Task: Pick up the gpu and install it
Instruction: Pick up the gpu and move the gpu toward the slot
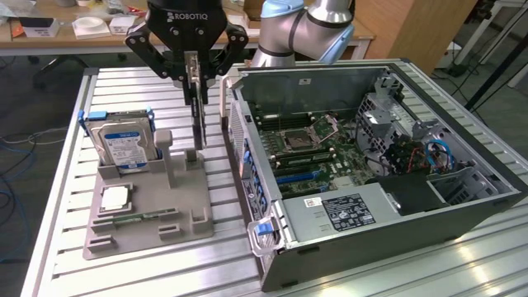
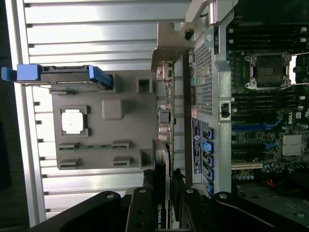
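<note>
The gpu [image 1: 198, 117] hangs on edge, a thin dark card with its silver bracket [image 1: 224, 93] at the far end. My gripper [image 1: 195, 77] is shut on its upper edge, one black finger on each face. The card's lower end hangs in the air, clear of the grey holder [image 1: 190, 198]. In the wrist view the gpu [image 2: 164, 145] runs edge-on from my gripper [image 2: 164, 212] out to its bracket [image 2: 169, 48], between the holder [image 2: 130, 125] and the open computer case [image 2: 212, 87].
On the holder stand a silver hard drive [image 1: 123, 145] in a blue frame, a CPU [image 1: 115, 197] and a RAM stick [image 1: 136, 218]. The open case [image 1: 462, 210] lies at the exterior view's right, motherboard [image 1: 322, 154] exposed. A slatted metal table [image 1: 148, 272] carries everything.
</note>
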Robot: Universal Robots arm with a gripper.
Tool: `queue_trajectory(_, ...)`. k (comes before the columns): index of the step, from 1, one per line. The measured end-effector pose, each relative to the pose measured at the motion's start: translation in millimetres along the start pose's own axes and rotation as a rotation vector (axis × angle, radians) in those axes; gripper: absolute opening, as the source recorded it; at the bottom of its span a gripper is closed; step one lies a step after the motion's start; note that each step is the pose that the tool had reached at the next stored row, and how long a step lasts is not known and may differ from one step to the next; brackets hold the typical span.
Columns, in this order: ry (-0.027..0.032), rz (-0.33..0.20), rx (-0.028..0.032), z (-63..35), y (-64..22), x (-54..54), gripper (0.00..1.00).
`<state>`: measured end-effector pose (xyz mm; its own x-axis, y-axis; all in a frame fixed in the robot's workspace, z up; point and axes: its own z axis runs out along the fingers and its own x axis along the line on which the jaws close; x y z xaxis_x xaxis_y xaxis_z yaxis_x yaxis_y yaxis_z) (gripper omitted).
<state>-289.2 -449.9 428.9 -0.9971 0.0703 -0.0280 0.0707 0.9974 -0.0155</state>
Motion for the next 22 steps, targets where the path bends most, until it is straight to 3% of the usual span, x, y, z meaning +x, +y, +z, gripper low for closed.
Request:
queue_trajectory(9,0.0001,0.0,0.0,0.0,0.3,-2.8,0.26)
queue_trajectory(22,0.0,-0.002,0.0,0.7,1.9,-26.3,0.26)
